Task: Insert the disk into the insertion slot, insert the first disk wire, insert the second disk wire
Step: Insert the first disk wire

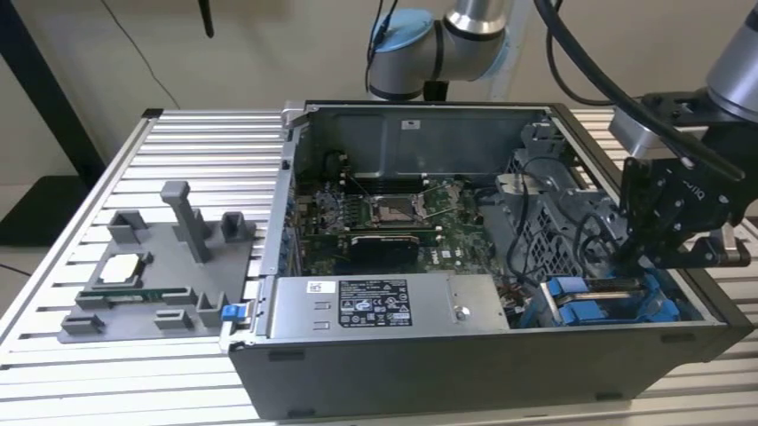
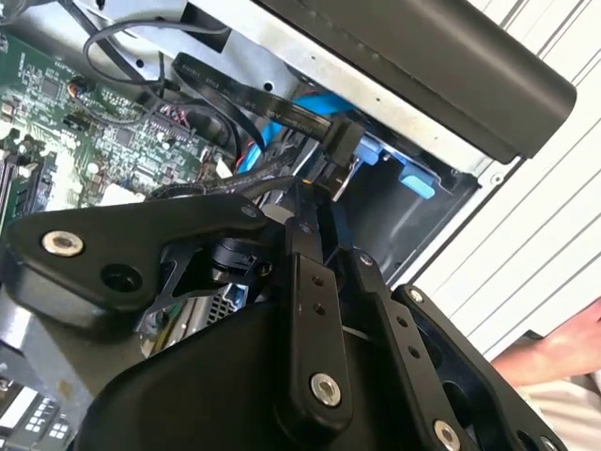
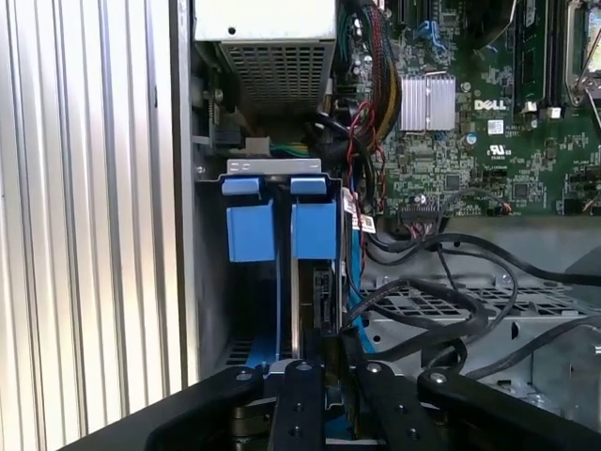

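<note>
You are working at the grey sheet-metal drive bay with bright blue plastic rails (image 3: 272,169), in the corner of the open computer case beside the boxy silver power supply (image 1: 379,306). The flat silver-grey disk in its bright blue caddy (image 3: 315,230) is sitting on edge inside that bay, so the insertion itself looks done. Your black two-fingered gripper (image 3: 326,343) is hanging right over the disk's exposed end. In the second wrist view its fingers are pinching together on the small black plug (image 2: 340,141) of a flat black wire (image 2: 239,89), which is trailing back toward the green motherboard (image 2: 103,141).

Here is what you are risking, as I judge it. The plug is sitting at the very fingertips, so any sideways nudge against the caddy could be twisting it in the grip and throwing it out of line with its socket, which is hidden from me. The wire is arching over the bay's edge, and its pull could be dragging the plug askew. Loose round black cables (image 3: 441,310) are lying just beside the bay and could be catching a finger. A person's hand (image 2: 554,357) is resting near the case's outer wall, close to the arm.
</note>
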`<action>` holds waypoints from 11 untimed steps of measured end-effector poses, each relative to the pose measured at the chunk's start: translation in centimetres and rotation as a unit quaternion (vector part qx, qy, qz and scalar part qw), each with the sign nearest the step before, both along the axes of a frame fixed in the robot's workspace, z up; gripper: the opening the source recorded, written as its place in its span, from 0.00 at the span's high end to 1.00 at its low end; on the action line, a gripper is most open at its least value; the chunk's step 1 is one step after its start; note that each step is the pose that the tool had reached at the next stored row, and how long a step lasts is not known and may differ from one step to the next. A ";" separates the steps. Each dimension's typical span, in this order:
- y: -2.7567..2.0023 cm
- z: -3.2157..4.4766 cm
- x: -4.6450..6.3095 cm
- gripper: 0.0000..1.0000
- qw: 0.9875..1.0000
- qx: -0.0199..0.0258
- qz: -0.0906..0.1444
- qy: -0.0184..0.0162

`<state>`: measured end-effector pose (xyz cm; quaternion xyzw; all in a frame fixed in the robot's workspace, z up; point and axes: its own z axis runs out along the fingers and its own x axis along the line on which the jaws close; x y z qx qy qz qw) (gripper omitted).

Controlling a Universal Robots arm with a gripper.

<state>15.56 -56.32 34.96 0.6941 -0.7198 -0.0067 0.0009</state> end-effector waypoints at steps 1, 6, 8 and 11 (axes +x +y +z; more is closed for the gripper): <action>0.00 -0.05 0.0 1.00 1.000 0.000 0.002 0.000; 0.00 -0.34 0.0 1.00 1.000 0.001 0.011 -0.003; 0.00 -0.48 0.0 1.00 1.000 0.001 0.011 -0.004; 0.00 -0.71 0.0 1.00 1.000 0.002 0.011 -0.007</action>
